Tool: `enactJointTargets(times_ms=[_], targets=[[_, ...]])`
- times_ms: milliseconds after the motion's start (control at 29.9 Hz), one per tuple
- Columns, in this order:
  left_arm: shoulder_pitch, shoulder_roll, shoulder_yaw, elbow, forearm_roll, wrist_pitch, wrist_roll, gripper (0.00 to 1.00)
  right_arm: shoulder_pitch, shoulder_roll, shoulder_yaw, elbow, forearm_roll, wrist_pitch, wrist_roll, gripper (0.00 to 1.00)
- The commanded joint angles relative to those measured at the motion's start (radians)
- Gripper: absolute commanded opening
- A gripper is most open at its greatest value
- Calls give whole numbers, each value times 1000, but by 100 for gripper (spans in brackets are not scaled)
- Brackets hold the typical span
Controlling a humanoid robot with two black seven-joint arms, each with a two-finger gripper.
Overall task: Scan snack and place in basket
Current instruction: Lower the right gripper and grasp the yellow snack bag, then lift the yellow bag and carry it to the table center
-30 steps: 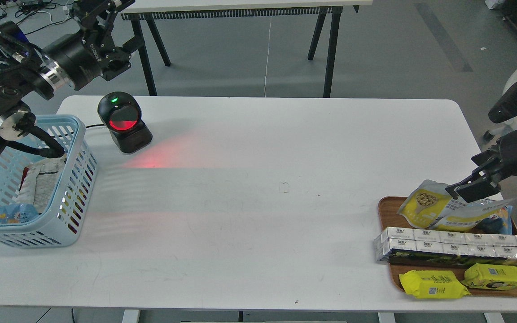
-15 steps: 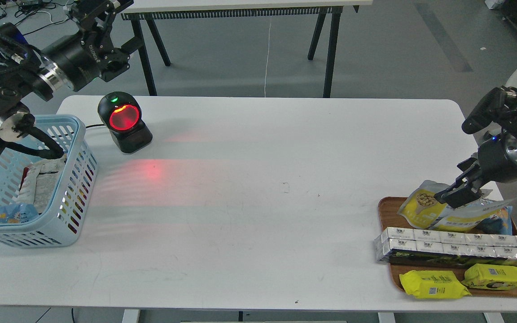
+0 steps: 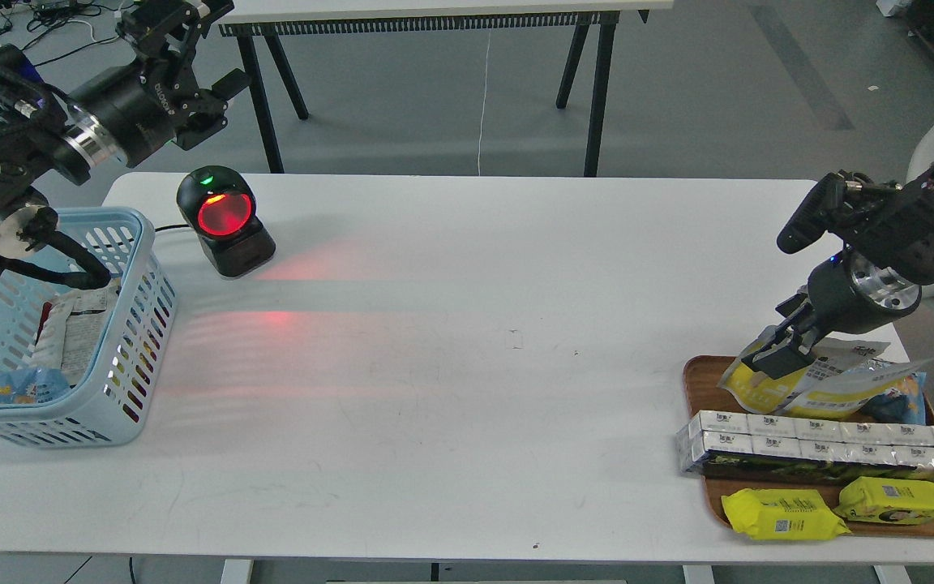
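**A:** Going left to right: the basket [image 3: 122, 341] sits at the table's left edge, and there's already a white printed pack and a bit of blue wrapper inside. The left gripper [image 3: 179, 36] hangs up high past the table's far left corner, well away from everything. It's open. Then the scanner [image 3: 224, 219], red window lit, green light on top, throwing a red smear over the table [image 3: 467, 365].

**B:** And what moved?

**A:** The right side. A second ago the right gripper [image 3: 775, 362] was hovering near the back of the tray [image 3: 698, 381]. Now it's swung in and dropped right onto the snack [image 3: 767, 391], which lies at the tray's back-left corner on top of other bags. The black fingers cover the nut picture. They're on it, but I can't tell whether they've clamped yet. The left arm has only drifted sideways a touch.

**B:** So the grab is starting?

**A:** That's my read. Pick is underway, and the scan and drop are both still to come.

**B:** Any readable labels?

**A:** Not really. There's some lettering on the left arm's wrist that I can't make out. The white cartons [image 3: 828, 450] and yellow packs [image 3: 783, 515] have print and small code squares, all too tiny to read.
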Motion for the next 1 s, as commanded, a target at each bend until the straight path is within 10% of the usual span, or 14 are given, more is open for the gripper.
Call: enactJointTargets(times_ms=[0,301,969], targets=[[0,-1,-1,1,-2,0,0,100,-13,-33,12,2,-72,0,0,65],[0,-17,-2,1,-2,0,0,100,-79,-85,60,10,-161,-44,0,4],[0,-17,-1,1,0,0,0,100,-69,-80,207,-4,-201,-41,0,1]])
